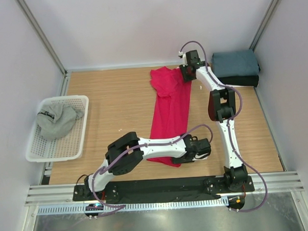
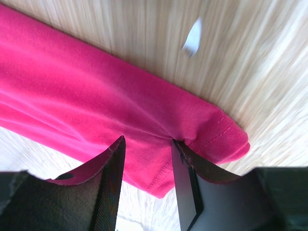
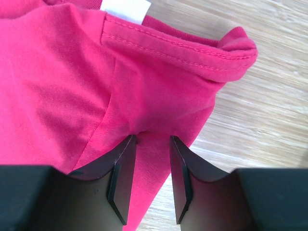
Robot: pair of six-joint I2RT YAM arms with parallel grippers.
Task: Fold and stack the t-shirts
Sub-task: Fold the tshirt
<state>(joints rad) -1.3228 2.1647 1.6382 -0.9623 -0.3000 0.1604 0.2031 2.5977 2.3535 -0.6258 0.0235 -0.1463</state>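
Note:
The crimson-red t-shirt [image 1: 169,109] lies in a long narrow strip down the middle of the table. My left gripper [image 1: 204,149] is at its near end, jaws part open over the hem corner [image 2: 211,139], with cloth lying loose between the fingertips [image 2: 147,139]. My right gripper [image 1: 185,73] is at the far end, part open over cloth just below the collar [image 3: 192,48], with cloth lying loose between its fingertips [image 3: 151,137]. The light grey t-shirt [image 1: 54,122] is crumpled in the basket. The slate-blue t-shirt [image 1: 235,63] sits folded on the black one [image 1: 242,81] at the far right.
The white mesh basket [image 1: 81,139] stands at the table's left edge. White walls and metal posts close in the table at the back and sides. A white label [image 3: 125,7] shows inside the red collar.

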